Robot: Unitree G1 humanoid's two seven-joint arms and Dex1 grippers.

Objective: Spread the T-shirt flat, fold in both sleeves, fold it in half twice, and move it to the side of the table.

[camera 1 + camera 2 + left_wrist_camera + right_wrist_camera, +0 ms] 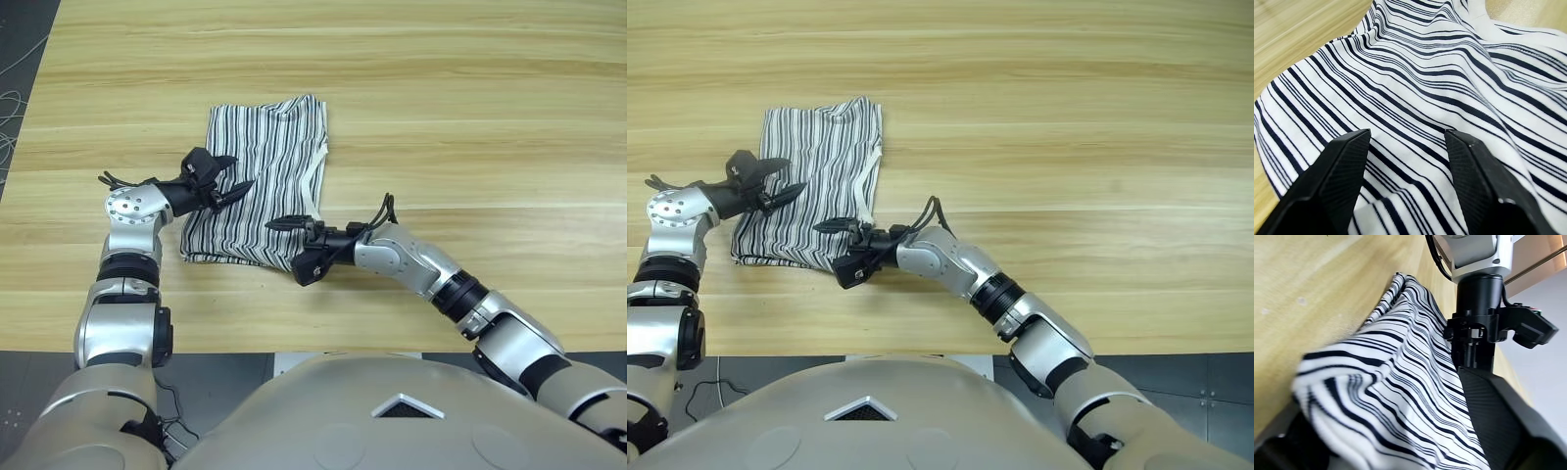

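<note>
Beneath spread left gripper, striped T-shirt, right gripper closing on near edge

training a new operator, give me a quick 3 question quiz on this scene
1. True or false: the left gripper is open over the shirt.
2. Where is the right gripper closing on the shirt? A far edge, B near-right corner, C near-left corner.
3. Fill in: the shirt lies on a ___ table.
Key: 1 true; 2 B; 3 wooden.
</note>
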